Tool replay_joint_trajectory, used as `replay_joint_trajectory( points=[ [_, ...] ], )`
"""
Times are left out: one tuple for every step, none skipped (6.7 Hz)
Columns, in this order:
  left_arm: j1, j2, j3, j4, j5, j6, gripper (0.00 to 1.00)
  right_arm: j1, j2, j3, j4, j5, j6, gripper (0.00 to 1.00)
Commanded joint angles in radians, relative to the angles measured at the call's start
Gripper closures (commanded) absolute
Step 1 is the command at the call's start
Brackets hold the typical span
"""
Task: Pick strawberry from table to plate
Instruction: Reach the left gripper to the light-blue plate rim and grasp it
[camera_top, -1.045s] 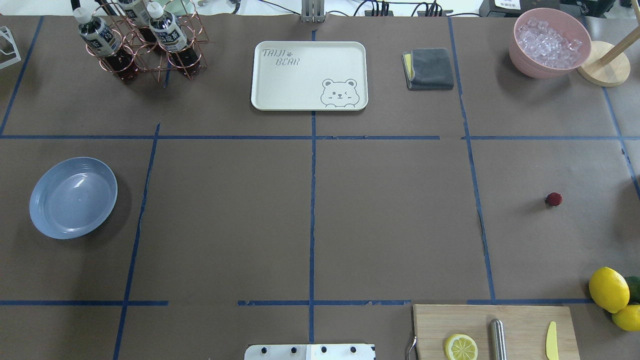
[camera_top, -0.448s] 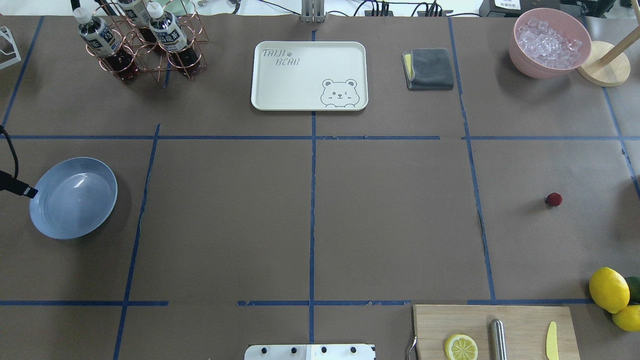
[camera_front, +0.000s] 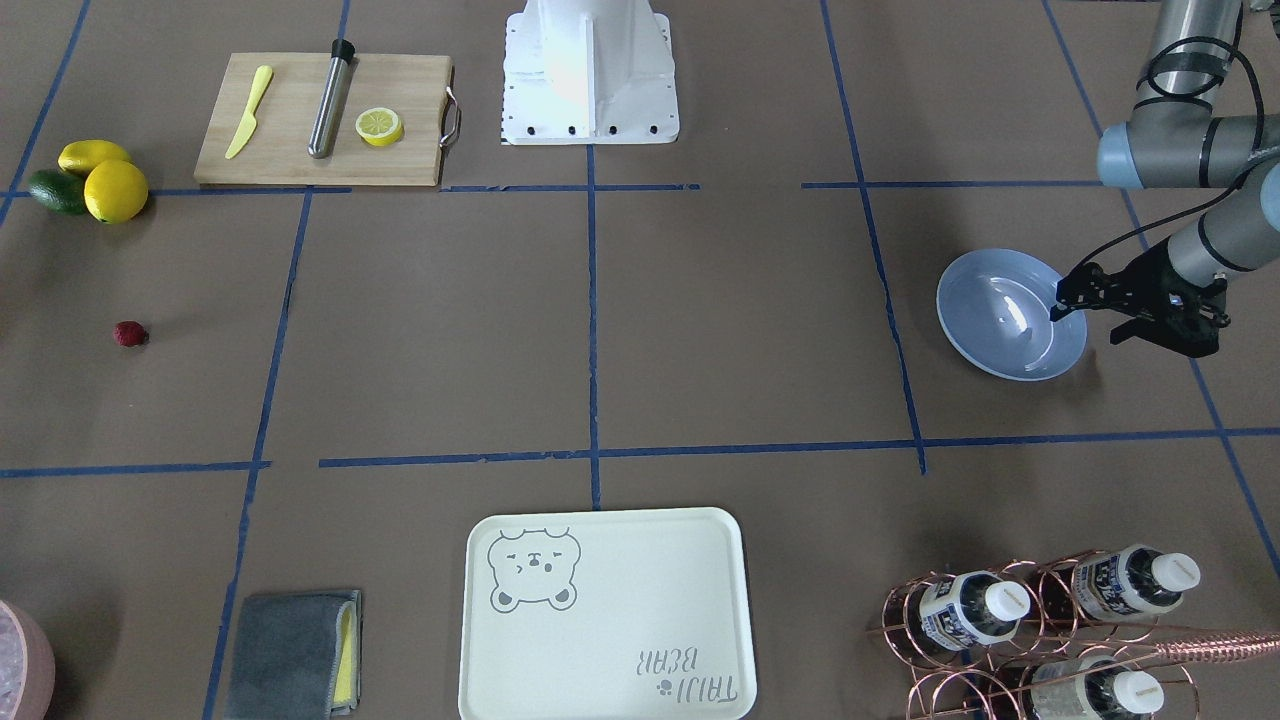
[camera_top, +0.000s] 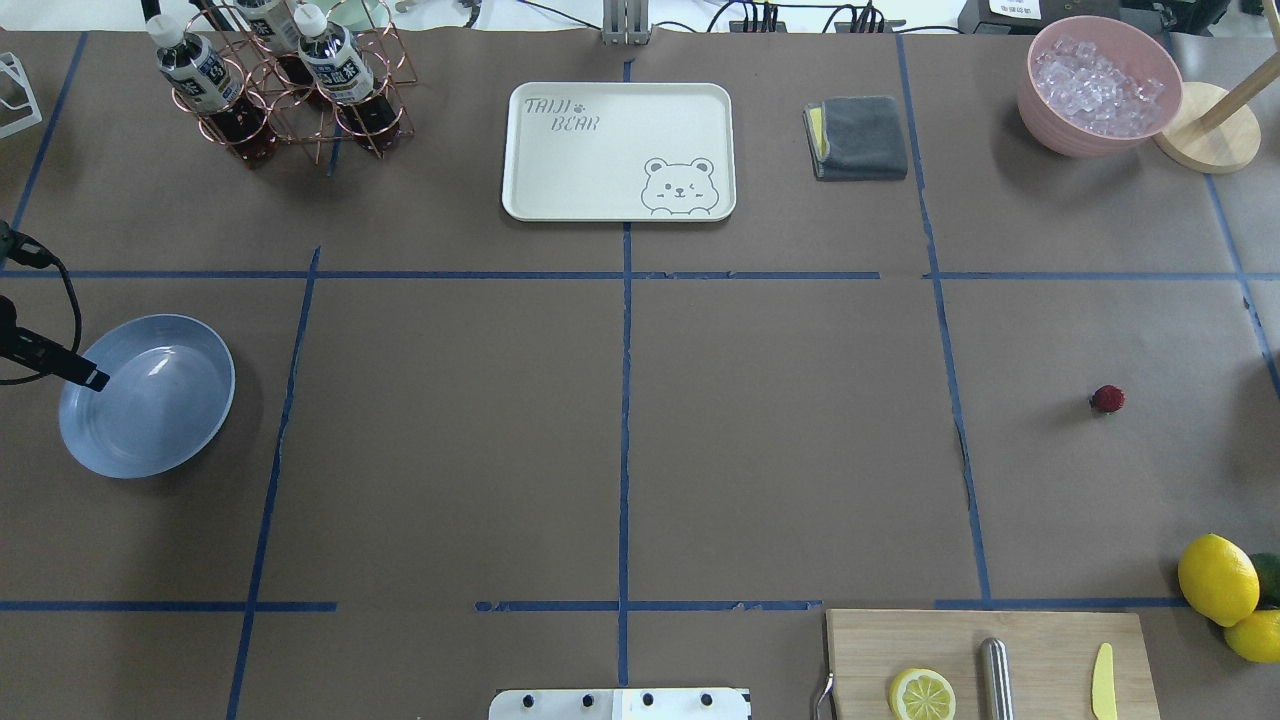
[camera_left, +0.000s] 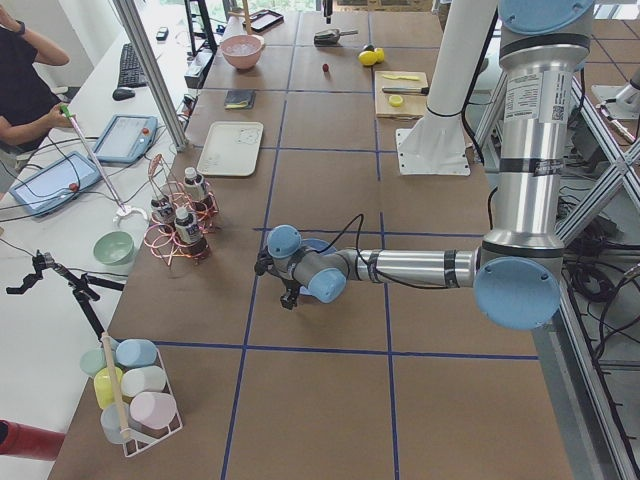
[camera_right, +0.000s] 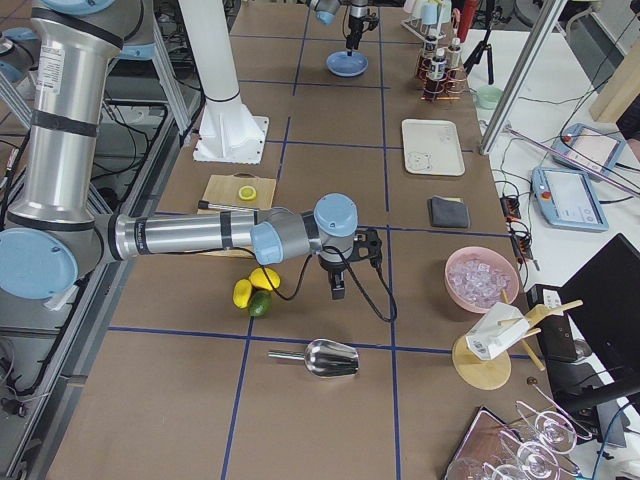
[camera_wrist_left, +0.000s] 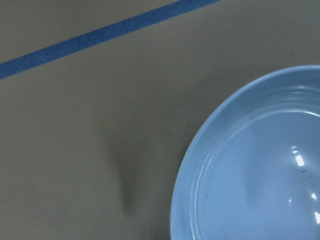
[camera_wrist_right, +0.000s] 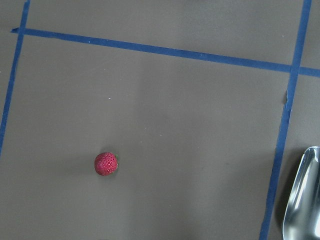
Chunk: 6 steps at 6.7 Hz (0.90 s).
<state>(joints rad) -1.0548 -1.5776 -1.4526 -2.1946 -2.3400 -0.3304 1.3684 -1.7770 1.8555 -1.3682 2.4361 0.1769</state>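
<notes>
The strawberry (camera_top: 1107, 399), small and dark red, lies alone on the brown-paper table (camera_top: 780, 440) at the right. It also shows in the front view (camera_front: 130, 334) and low left in the right wrist view (camera_wrist_right: 106, 163). Far to the left sits the pale-blue plate (camera_top: 146, 396) (camera_front: 1010, 315), with nothing in it. My left gripper (camera_front: 1160, 325) hovers at the plate's outer rim; its camera sees part of the plate (camera_wrist_left: 260, 165) but no fingers; it is wide open, but I cannot tell whether its fingers are moving. My right gripper (camera_right: 338, 290) hangs over the strawberry's area, wide open.
At the back stand a cream bear tray (camera_top: 620, 150), a copper bottle rack (camera_top: 280, 90), a grey cloth (camera_top: 858, 137) and a pink bowl of ice (camera_top: 1100, 85). A cutting board (camera_top: 1050, 640) and lemons (camera_top: 1218, 578) are near right. A metal scoop (camera_wrist_right: 302, 200) lies nearby.
A black part of my left arm has come in from the overhead view's left edge and moved right over the plate's rim. The strawberry has not moved.
</notes>
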Motion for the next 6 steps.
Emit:
replay_joint_trajectory(
  points=[
    [0.001,-0.001,0.006,-0.001,0.004,-0.001,0.37,0.0,-0.001,0.001,0.001,0.001,0.003,0.0],
    [0.004,-0.002,0.008,-0.001,0.004,-0.001,0.37,0.0,-0.001,0.001,0.001,0.0,0.003,0.0],
    [0.016,-0.01,0.014,-0.001,0.004,-0.001,0.37,0.0,-0.001,0.001,0.003,0.0,-0.002,0.0],
    [0.019,-0.013,0.015,0.001,0.004,-0.001,0.4,0.0,-0.001,0.002,0.003,0.0,-0.005,0.0],
    [0.021,-0.013,0.014,0.001,0.004,0.001,0.75,0.0,-0.001,0.004,0.001,0.0,-0.008,0.0],
    [0.021,-0.013,0.012,0.001,0.004,-0.001,1.0,0.0,0.001,0.004,0.001,0.001,-0.002,0.0]
  ],
)
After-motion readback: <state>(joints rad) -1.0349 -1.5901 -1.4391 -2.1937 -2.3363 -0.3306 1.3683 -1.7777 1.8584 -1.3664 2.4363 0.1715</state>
